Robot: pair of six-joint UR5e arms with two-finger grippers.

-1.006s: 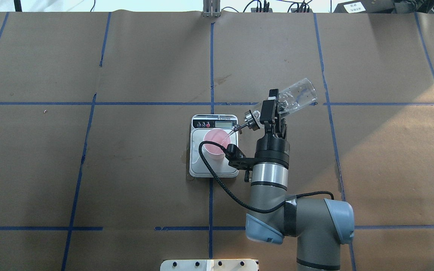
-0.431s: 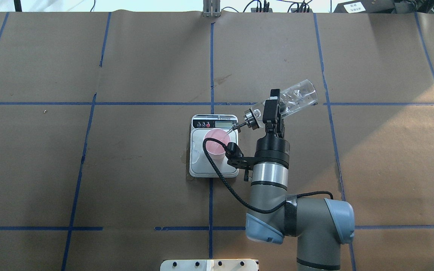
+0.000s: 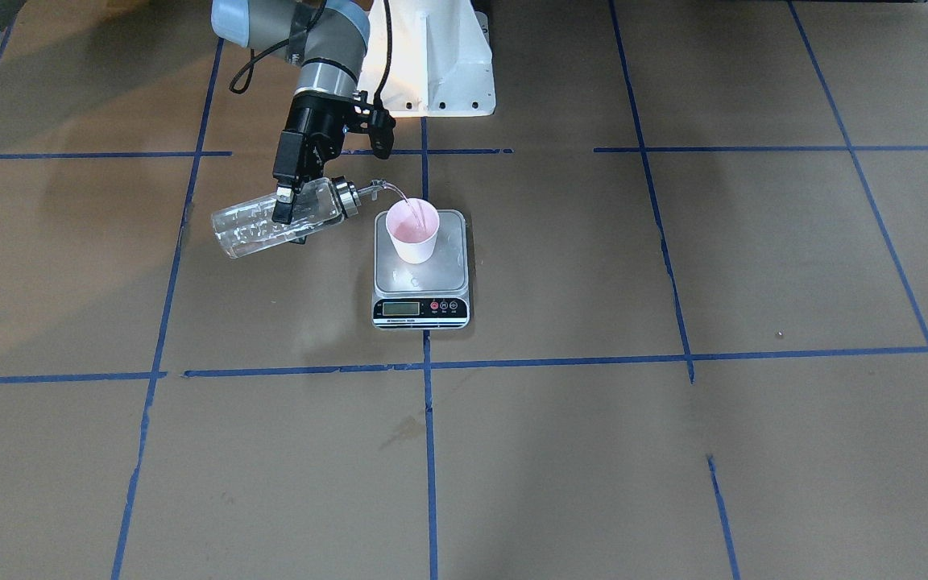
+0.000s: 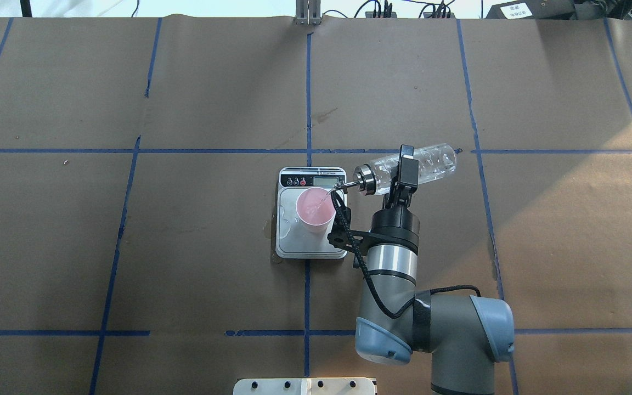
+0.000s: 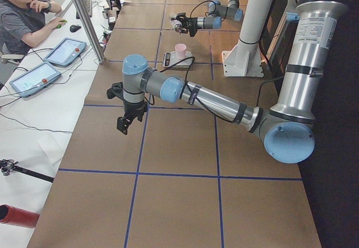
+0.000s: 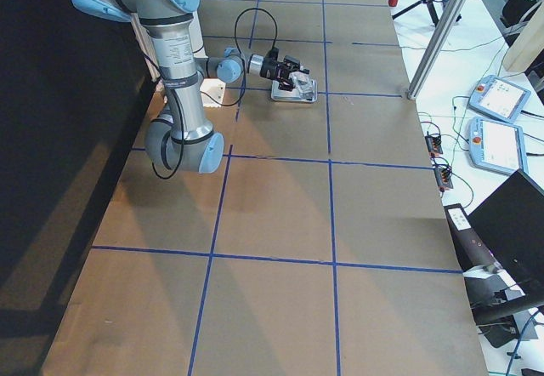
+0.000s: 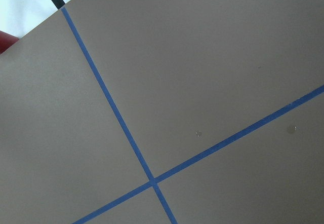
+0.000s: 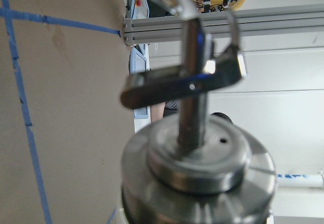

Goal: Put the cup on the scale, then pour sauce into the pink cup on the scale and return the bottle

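Note:
The pale pink cup (image 4: 314, 206) stands on the silver scale (image 4: 311, 246), also seen in the front view with cup (image 3: 412, 229) and scale (image 3: 421, 309). My right gripper (image 4: 405, 171) is shut on the clear glass bottle (image 4: 431, 163), held almost level to the right of the scale. Its silver collar (image 8: 197, 168) and spout reach over the cup's rim. A thin stream of sauce (image 3: 406, 203) falls into the cup. My left gripper (image 5: 128, 122) hangs over bare table far from the scale; it is open.
The white robot base plate (image 3: 440, 72) sits behind the scale. Blue tape lines (image 4: 308, 99) cross the brown paper table. An operator (image 5: 22, 18) sits at a side desk with tablets (image 5: 64, 50).
The right wrist has turned and the bottle's base has dropped, so the bottle lies closer to level. The spout stays over the cup. The wrist cable has swung right.

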